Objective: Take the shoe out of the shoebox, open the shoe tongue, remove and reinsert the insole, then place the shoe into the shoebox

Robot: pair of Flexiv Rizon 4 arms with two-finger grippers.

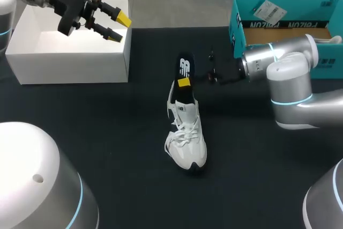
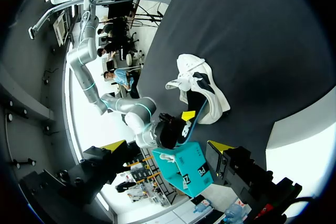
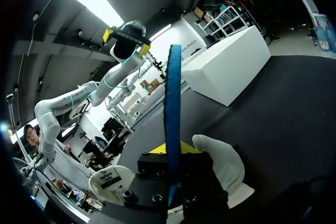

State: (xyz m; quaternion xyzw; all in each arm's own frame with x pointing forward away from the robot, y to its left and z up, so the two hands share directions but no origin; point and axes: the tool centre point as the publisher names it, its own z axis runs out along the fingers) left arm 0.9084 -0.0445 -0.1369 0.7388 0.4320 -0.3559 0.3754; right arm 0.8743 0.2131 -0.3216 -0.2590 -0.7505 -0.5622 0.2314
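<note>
A white shoe (image 1: 186,138) lies in the middle of the black desk (image 1: 107,132), toe to the near side and heel to the far side. A dark insole (image 1: 185,67) sticks out of its opening toward the far side, its near end still down in the shoe.

The right gripper (image 1: 185,82) comes in from the right and pinches the insole just beyond the heel, one yellow tip lying on the insole's upper face. In the right wrist view the insole (image 3: 172,93) shows edge-on as a blue strip between the fingers of the right gripper (image 3: 172,153), with the shoe (image 3: 223,166) just beside it.

The teal shoebox (image 1: 284,25) stands open at the far right (the right arm reaches across in front of it).

The left gripper (image 1: 115,28) hangs over a white box (image 1: 69,52) at the far left, fingers spread and holding nothing, well apart from the shoe. Its own view looks past its tips (image 2: 165,148) to the shoe (image 2: 202,85), the insole (image 2: 186,124) and the shoebox (image 2: 191,169)
</note>
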